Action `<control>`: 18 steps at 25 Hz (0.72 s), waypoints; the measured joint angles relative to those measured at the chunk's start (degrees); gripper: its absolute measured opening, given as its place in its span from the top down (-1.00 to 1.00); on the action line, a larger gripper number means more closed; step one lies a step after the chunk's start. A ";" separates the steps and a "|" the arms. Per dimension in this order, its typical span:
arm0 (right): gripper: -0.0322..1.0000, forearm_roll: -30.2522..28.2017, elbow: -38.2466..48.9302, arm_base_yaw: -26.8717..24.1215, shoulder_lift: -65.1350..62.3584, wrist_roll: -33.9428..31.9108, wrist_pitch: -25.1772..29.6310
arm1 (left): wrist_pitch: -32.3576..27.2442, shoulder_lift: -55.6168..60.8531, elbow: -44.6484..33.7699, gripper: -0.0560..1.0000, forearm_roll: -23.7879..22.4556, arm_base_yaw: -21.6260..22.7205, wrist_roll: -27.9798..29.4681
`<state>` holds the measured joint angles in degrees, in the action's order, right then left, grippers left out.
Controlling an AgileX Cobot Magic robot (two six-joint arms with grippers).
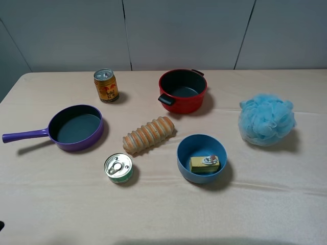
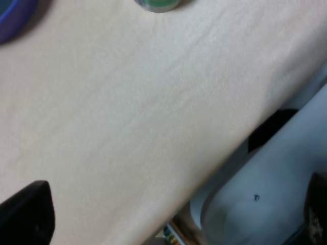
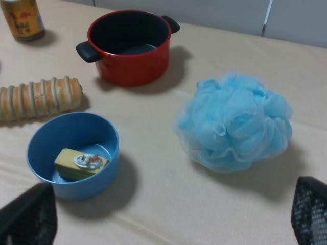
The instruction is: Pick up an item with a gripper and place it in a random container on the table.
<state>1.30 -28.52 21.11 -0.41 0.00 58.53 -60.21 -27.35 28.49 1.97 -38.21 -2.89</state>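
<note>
**Yellow cake block sits in blue bowl; both tools clear of it**

Yellow cake block [image 1: 204,164] lies flat on the floor of the blue bowl [image 1: 185,155], grey-white and red decoration up. Nothing is gripping it.

Right tool [image 3: 168,214]: only two dark finger tips show at the frame corners, set wide apart, nothing between them. Bowl and block are just ahead of one finger; the blue mesh bath pouf [image 3: 235,120] is ahead of the other. Red pot [image 3: 130,48] is farther out beyond the bowl, and the ridged bread loaf [image 3: 38,97] is beside the bowl, partly cut off.

Left tool [image 2: 168,214]: view is blurred, dark finger tips at the two edges, spread wide, empty. It hangs over the counter [image 2: 127,117] edge. Ahead, a green-labelled tin [image 2: 158,4] and a purple pan [image 2: 15,18] rim are both cropped.

Only a dark tip of the left tool is visible in the high view, at the lower left edge.
</note>
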 joint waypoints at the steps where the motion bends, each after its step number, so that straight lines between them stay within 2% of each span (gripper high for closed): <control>1: -0.41 0.00 0.00 0.00 0.00 0.00 0.00 | 0.00 1.00 -0.01 -0.98 0.98 2.61 -1.54; 6: -0.41 0.00 0.00 0.00 0.00 0.00 0.00 | -0.24 5.68 -0.01 -0.98 5.65 15.24 -8.13; 10: -0.41 0.00 0.00 0.00 0.00 0.00 0.00 | -0.47 9.78 -0.01 -0.98 7.79 22.37 -11.54; 13: -0.41 0.00 0.00 0.00 0.00 0.00 0.00 | -0.51 16.31 -0.01 -0.98 8.19 27.66 -12.02; 18: -0.41 0.00 0.00 0.00 0.00 0.00 0.00 | -0.54 25.68 -0.01 -0.98 8.26 30.75 -12.33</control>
<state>1.30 -28.52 21.11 -0.41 0.00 58.53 -60.75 -1.67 28.47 10.23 -7.47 -15.22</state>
